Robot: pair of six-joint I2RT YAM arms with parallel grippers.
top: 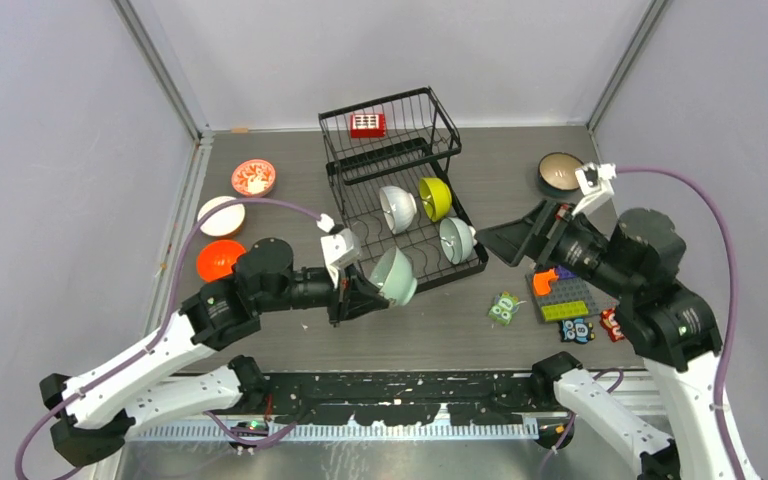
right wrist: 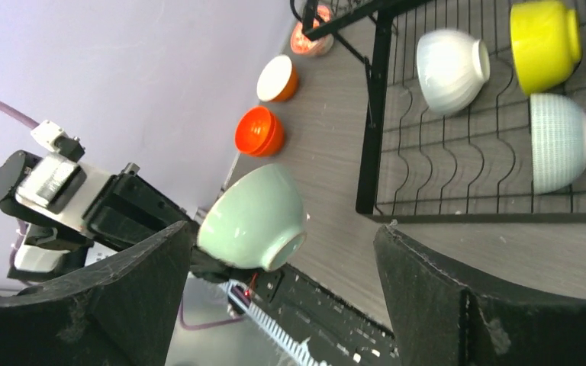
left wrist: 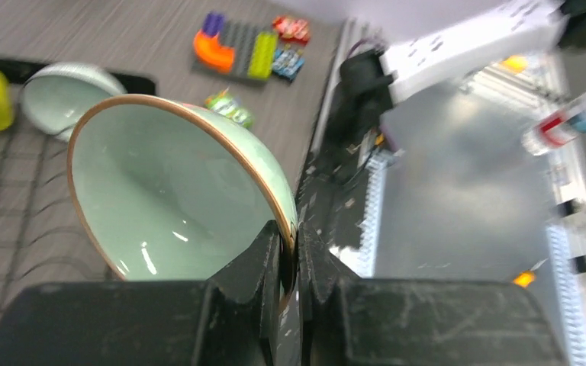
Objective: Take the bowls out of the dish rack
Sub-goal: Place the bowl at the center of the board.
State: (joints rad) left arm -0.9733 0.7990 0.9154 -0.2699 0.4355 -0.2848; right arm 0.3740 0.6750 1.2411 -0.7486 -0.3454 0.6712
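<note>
My left gripper (top: pixel 365 290) is shut on the rim of a pale mint bowl (top: pixel 395 276), held tilted above the table just in front of the dish rack (top: pixel 338 190). In the left wrist view the fingers (left wrist: pixel 271 255) pinch the bowl's brown-edged rim (left wrist: pixel 275 194). Three bowls stand in the rack's lower tier: white (top: pixel 398 208), lime-yellow (top: pixel 435 198) and pale ribbed (top: pixel 456 240). My right gripper (top: pixel 490 240) hangs open and empty to the rack's right, facing the mint bowl (right wrist: pixel 252 217).
Three bowls sit on the table at the left: red-patterned (top: pixel 253 177), white-lined (top: pixel 221 215) and orange (top: pixel 219 260). A dark bowl (top: pixel 560 171) sits at the back right. Toy blocks (top: pixel 563 293) and owl cards (top: pixel 503 308) lie under the right arm.
</note>
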